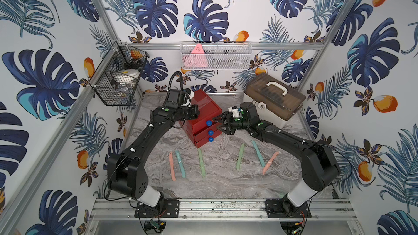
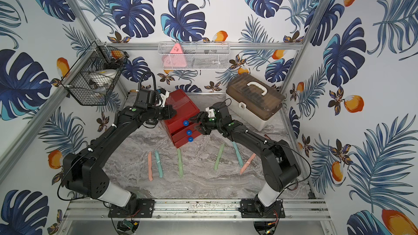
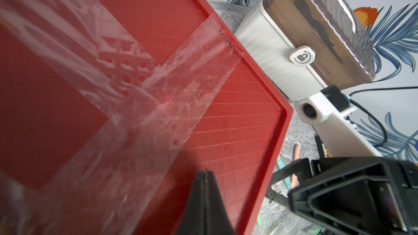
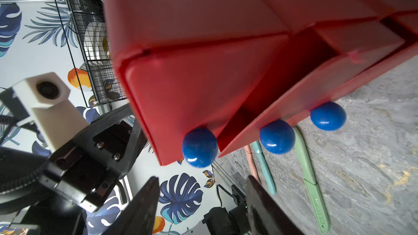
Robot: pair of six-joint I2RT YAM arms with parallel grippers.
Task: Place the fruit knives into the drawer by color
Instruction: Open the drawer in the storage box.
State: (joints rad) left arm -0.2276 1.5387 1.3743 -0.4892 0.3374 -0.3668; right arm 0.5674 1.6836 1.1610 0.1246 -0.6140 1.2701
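Atop the red chest [image 1: 204, 107], the left claw [image 1: 196, 112] rests shut, apparently bracing; the right claw [image 1: 216, 123], jaws apart, must pinch the top knob [image 1: 208, 122] squarely. Six knives [image 1: 200, 162] lie on the table [image 1: 226, 184].

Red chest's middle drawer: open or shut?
Open. In the right wrist view the middle drawer is pulled out past the top drawer, its hollow inside showing.
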